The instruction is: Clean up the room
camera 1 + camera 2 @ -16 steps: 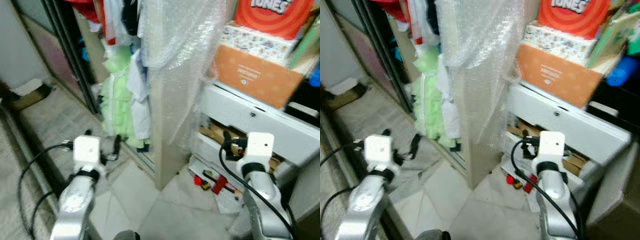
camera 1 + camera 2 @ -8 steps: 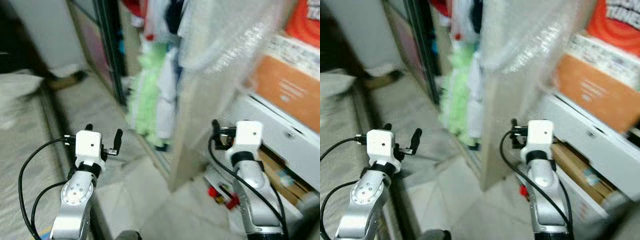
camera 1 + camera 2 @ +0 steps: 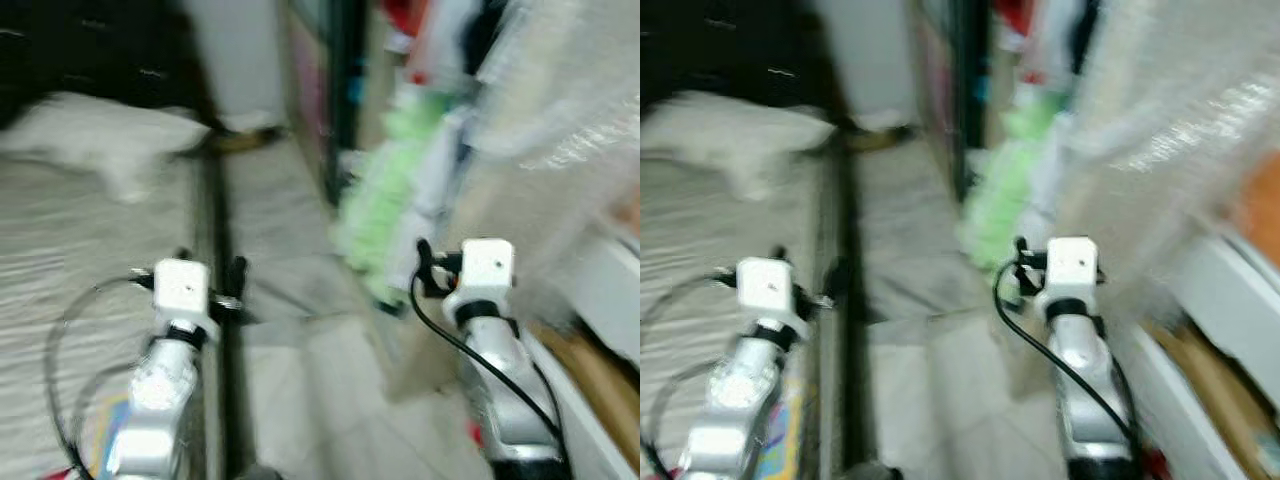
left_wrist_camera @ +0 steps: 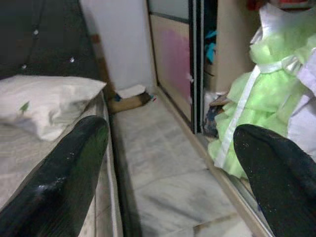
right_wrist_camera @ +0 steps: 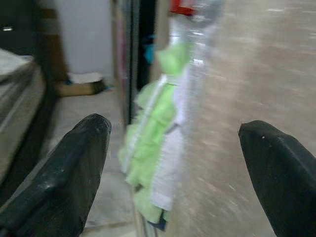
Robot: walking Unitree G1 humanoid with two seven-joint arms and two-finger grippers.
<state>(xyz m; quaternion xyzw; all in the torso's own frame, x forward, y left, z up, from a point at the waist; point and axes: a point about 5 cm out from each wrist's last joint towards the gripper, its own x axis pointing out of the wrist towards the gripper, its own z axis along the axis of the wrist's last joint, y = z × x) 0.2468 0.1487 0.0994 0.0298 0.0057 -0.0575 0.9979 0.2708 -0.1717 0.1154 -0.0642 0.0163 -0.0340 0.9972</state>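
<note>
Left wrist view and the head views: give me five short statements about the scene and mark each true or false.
1. A white pillow lies on the bed. True.
2. The left gripper is shut on the pillow. False: its fingers stand wide apart with nothing between them.
3. A light green dress hangs in the open wardrobe. True.
4. The right gripper holds the green dress. False: it is open and holds nothing; the dress hangs beyond it.
5. The green dress lies on the bed. False: it hangs in the wardrobe, across the strip of floor from the bed.
</note>
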